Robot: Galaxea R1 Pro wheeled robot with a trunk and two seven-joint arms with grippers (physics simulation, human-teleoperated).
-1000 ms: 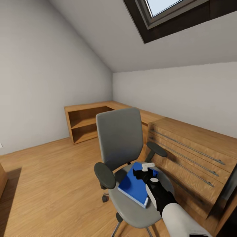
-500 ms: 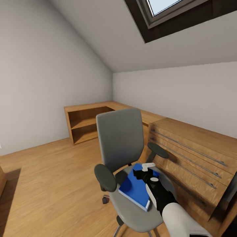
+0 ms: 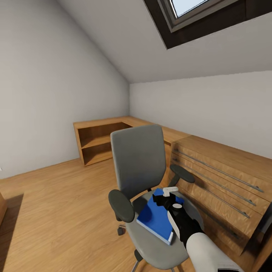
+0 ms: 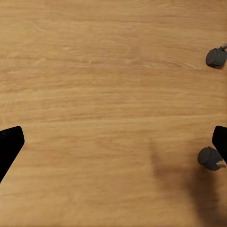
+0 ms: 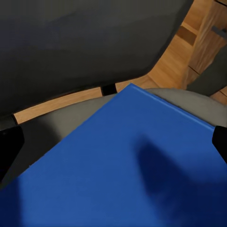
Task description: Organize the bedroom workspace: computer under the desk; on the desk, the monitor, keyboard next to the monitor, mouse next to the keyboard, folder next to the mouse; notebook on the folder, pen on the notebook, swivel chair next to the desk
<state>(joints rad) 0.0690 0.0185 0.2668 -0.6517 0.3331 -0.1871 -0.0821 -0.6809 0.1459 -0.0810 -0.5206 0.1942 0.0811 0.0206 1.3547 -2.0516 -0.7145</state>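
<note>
The grey swivel chair stands mid-room with its back upright. On its seat lies the flat blue folder, one corner pointing at the backrest. My right gripper hovers just over the folder's far corner. In the right wrist view the folder lies close below the open right gripper, with the chair's backrest beyond it. My left gripper is open above the bare wooden floor, near two chair casters. The desk, monitor, keyboard, mouse, notebook, pen and computer are out of view.
A light wooden drawer chest stands right beside the chair. A low wooden shelf unit runs along the far wall's corner. A sloped ceiling with a skylight is overhead. Open wooden floor lies to the chair's left.
The view has drifted very slightly. My right gripper stays over the folder, and the chair and folder hold their places.
</note>
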